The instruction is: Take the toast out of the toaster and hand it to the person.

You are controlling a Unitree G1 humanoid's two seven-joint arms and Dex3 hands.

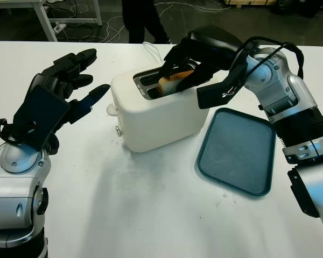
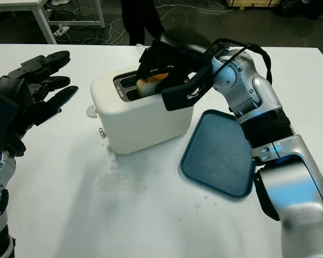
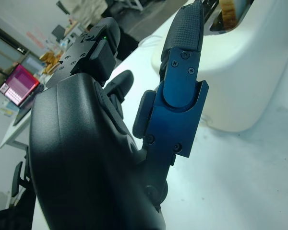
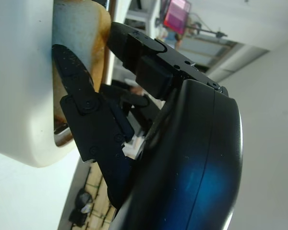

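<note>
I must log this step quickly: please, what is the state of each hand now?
Left hand: open, raised beside the toaster, holding nothing.
Right hand: closed on the toast, which is still in its slot.

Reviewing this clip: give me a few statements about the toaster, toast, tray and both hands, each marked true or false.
1. The right hand grips the toast at the toaster's slot. True.
2. The toast already lies on the tray. False: the blue tray holds nothing; the toast still sits partly in the white toaster.
3. The left hand holds the toaster steady. False: it is open, apart from the toaster on the robot's left side.
4. The tray lies on the robot's right of the toaster. True.
5. The toaster lies tipped on its side. False: it stands upright, slots facing up.
</note>
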